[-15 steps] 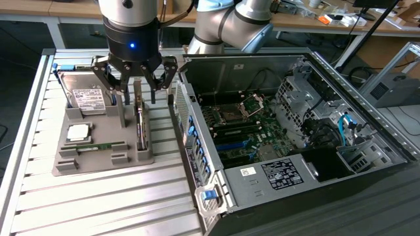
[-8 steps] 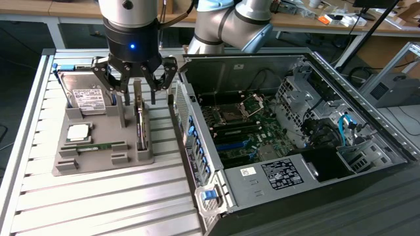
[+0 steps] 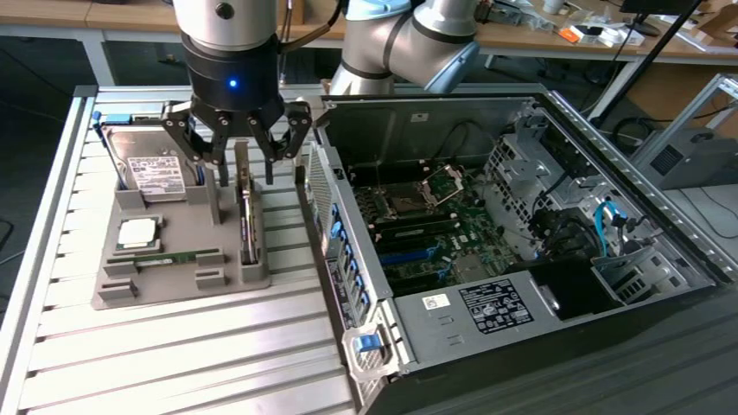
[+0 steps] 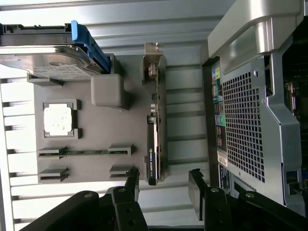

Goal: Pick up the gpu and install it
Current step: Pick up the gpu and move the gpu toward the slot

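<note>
The gpu (image 3: 247,212) stands on edge in a slot along one side of a grey holder tray (image 3: 173,290), a thin dark card with a silver bracket at one end. My gripper (image 3: 242,162) hangs above the end away from the bracket, open, with one finger on each side of the card and nothing held. In the wrist view the gpu (image 4: 155,134) runs lengthwise toward my gripper (image 4: 163,185), whose dark fingertips (image 4: 133,180) stand apart on either side of its line.
On the same tray (image 4: 106,91) are a silver hard drive (image 3: 155,173) with blue rails, a square CPU (image 3: 138,232) and a green RAM stick (image 3: 173,258). An open PC case (image 3: 507,242) with its motherboard exposed stands close at the exterior view's right. The table is slatted metal.
</note>
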Tool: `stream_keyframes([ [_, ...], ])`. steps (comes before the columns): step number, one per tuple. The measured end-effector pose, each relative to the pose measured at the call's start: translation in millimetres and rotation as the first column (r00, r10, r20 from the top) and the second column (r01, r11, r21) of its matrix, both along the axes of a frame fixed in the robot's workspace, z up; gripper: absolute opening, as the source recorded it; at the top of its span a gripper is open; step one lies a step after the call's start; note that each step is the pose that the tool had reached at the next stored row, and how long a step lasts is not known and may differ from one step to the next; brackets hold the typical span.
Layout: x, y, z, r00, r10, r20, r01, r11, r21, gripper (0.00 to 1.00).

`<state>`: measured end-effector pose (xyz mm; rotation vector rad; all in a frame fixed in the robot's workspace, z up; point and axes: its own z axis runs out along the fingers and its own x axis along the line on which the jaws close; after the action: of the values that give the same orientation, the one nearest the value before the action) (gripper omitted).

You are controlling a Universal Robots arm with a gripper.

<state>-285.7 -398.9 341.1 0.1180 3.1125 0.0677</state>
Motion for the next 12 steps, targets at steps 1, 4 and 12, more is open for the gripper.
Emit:
stream_keyframes([
  [1, 0.0, 0.0, -0.2, 1.0000, 0.000, 0.0000, 0.000, 1.0000, 0.0000, 0.54],
  [4, 0.0, 0.0, -0.9, 1.0000, 0.000, 0.0000, 0.000, 1.0000, 0.0000, 0.54],
  [12, 0.0, 0.0, -2.9, 1.0000, 0.000, 0.0000, 0.000, 1.0000, 0.0000, 0.54],
])
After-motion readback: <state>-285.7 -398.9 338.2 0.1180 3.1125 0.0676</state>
